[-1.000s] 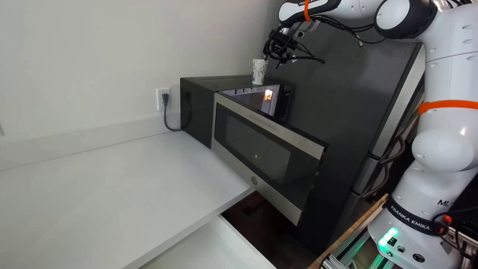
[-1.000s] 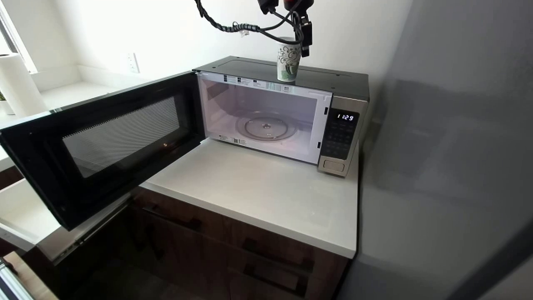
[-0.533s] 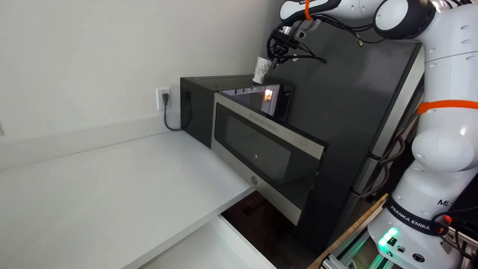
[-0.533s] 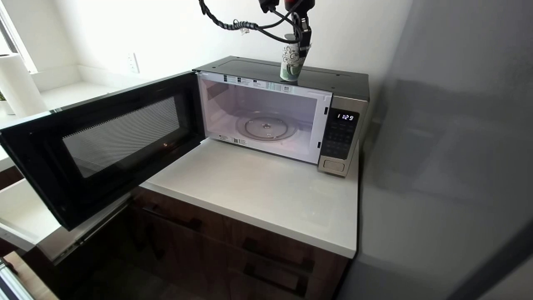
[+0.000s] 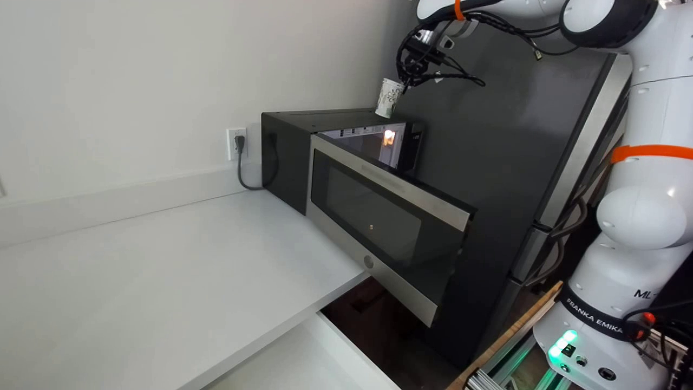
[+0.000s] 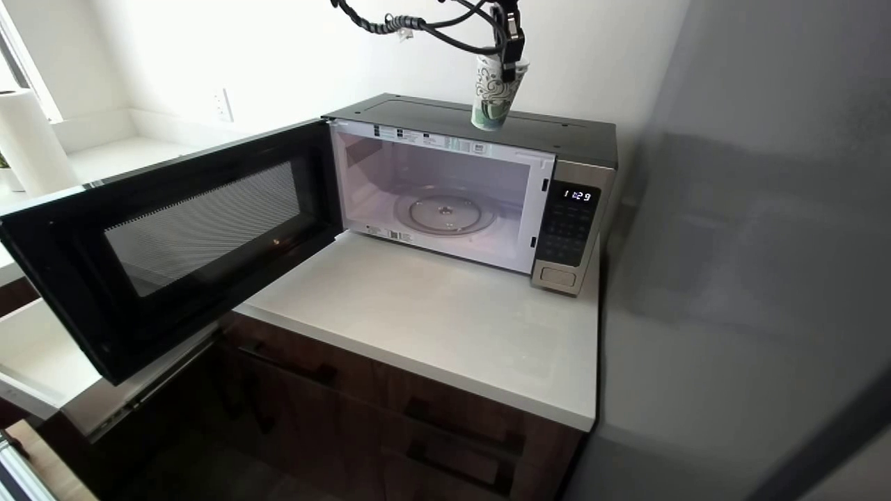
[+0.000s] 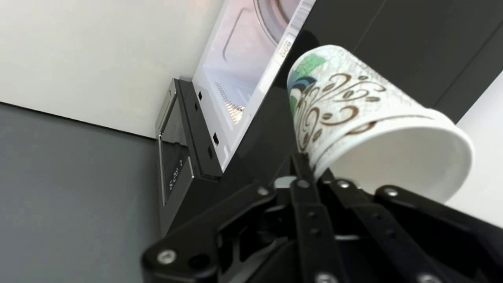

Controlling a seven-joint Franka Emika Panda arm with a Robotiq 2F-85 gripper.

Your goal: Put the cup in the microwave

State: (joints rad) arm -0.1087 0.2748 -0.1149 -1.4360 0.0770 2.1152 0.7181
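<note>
My gripper [image 7: 313, 169] is shut on the rim of the white, swirl-patterned paper cup [image 7: 342, 98]: one finger lies outside the wall, the other inside the mouth. In both exterior views the cup [image 6: 493, 97] hangs tilted above the top of the microwave [image 6: 411, 110], its base seemingly just off the surface. The gripper [image 5: 407, 86] reaches down to the cup's upper edge. Black and steel, the microwave [image 5: 289, 157] has its door [image 6: 209, 229] swung wide, showing a lit cavity with a glass turntable [image 6: 445, 211].
The white counter [image 6: 445, 313] runs in front of the microwave. A tall grey fridge [image 6: 738, 229] stands right beside it. A white drawer [image 5: 303, 352] is pulled out below the counter. Loose black cables [image 6: 431, 28] hang from the arm near the cup.
The cup stood upright on the microwave's top with the gripper at its rim. The jaws have since shut on the rim; the cup has tilted and risen slightly with the arm.
</note>
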